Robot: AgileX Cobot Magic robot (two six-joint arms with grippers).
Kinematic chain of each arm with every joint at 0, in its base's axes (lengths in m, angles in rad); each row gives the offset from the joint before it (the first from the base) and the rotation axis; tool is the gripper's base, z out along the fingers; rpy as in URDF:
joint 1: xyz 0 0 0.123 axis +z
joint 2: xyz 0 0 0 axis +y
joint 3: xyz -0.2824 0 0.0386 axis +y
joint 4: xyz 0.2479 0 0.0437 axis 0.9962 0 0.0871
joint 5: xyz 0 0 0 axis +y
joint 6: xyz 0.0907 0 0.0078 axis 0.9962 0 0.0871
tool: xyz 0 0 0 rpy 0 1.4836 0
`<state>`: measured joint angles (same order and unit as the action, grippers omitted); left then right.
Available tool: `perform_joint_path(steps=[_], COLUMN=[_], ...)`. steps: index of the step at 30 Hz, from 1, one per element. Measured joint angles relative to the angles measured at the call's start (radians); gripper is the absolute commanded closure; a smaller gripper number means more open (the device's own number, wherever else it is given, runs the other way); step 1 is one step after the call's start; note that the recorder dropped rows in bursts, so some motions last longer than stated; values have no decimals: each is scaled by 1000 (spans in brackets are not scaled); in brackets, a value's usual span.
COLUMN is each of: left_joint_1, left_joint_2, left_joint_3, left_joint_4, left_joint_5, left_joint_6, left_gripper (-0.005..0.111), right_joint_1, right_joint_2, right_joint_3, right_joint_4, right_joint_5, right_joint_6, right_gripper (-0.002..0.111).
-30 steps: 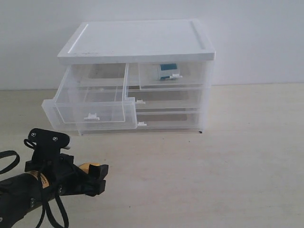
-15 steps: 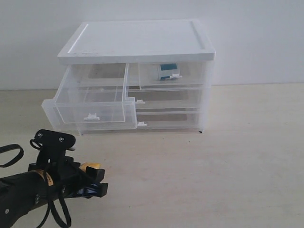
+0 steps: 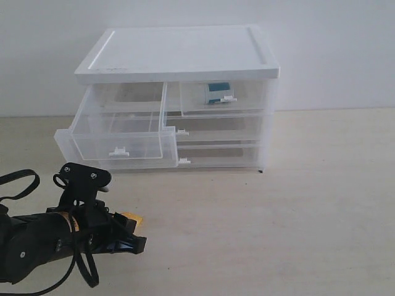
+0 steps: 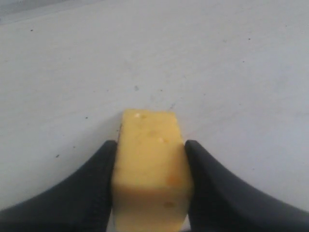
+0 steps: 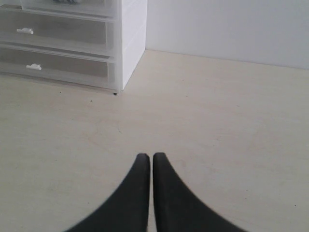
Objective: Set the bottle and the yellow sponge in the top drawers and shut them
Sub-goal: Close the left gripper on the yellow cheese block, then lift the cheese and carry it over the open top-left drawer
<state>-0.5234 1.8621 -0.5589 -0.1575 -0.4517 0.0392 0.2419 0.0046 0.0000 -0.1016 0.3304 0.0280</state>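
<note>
The yellow sponge [image 4: 150, 169] sits between the two black fingers of my left gripper [image 4: 150, 144], which touch both its sides just over the tabletop. In the exterior view only a yellow corner of the sponge [image 3: 132, 217] shows beside the left gripper [image 3: 131, 237], low at the front left. The bottle [image 3: 216, 92] lies inside the closed right top drawer [image 3: 250, 98]. The left top drawer [image 3: 117, 137] is pulled far out and holds nothing. My right gripper [image 5: 147, 156] is shut on nothing above bare table; the exterior view does not show it.
The white-topped cabinet [image 3: 179, 52] stands at the back against the wall, its two full-width lower drawers [image 3: 216, 132] closed. Its corner [image 5: 130, 38] lies ahead of the right gripper. A black cable [image 3: 15, 182] loops from the left arm.
The left arm has moved to the right and lower in the exterior view, and the sponge has shifted right with it. Cabinet and bottle are unchanged.
</note>
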Motion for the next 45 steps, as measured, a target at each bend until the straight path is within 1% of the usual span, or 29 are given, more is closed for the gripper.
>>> perform_joint_path(steps=[5,10,13,21,25,28,30,33,35,39,42,45], left_joint_1=[0,0,0,0,-31,-63,-72,-76,-76,-74,-29,29], left_joint_2=[-2,-56,-115,-314,-454,-584,-662,-797,-837,-808,-689,-549], left_joint_3=[-2,1,6,8,8,8,8,3,-27,-94,-218,-347], left_joint_4=[2,35,49,66,66,64,56,50,50,50,50,50], left_joint_5=[13,111,200,498,613,637,632,586,553,505,506,579], left_joint_6=[4,8,8,30,34,34,37,32,30,30,30,30], left_gripper=[103,103,103,103,103,103,103,103,103,103,103,103], right_joint_1=[0,0,0,0,0,0,0,0,0,0,0,0], right_joint_2=[0,0,0,0,0,0,0,0,0,0,0,0], right_joint_3=[0,0,0,0,0,0,0,0,0,0,0,0], right_joint_4=[0,2,2,2,2,2,2,2,2,2,2,2], right_joint_5=[0,0,0,0,0,0,0,0,0,0,0,0], right_joint_6=[0,0,0,0,0,0,0,0,0,0,0,0], right_gripper=[108,108,108,108,108,108,108,108,108,108,108,108])
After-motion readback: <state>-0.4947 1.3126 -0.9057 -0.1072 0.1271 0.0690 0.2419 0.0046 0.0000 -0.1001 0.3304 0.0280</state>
